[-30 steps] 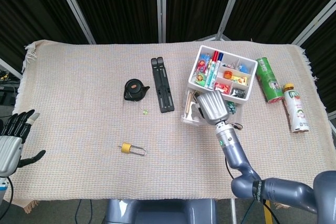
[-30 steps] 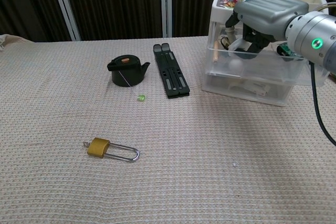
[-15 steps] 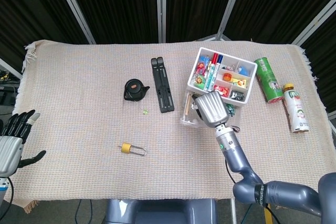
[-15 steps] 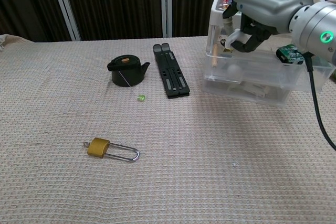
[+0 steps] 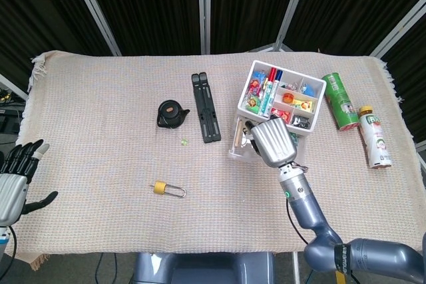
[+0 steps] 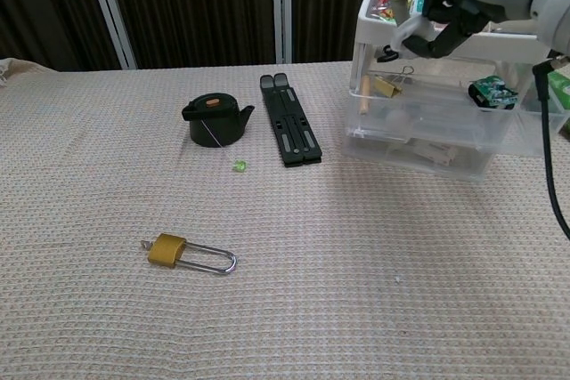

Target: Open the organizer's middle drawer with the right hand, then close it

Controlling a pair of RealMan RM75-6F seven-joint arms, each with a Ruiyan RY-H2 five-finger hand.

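Cloth-covered table (image 5: pixel 100 131) with padlock (image 5: pixel 168 189), organizer (image 5: pixel 283 101)

The right robot hand (image 6: pixel 445 15) has lifted, apparently off the middle drawer (image 6: pixel 427 100).

The right hand (image 5: pixel 271 141) has a broad silver-grey metal back and dark fingers. Its blue-grey forearm (image 5: pixel 301 199) carries a small green light near the wrist, and a black cable (image 6: pixel 548 162) runs alongside. The left hand (image 5: pixel 13 181) is silver-grey with black fingers, one pale-tipped.
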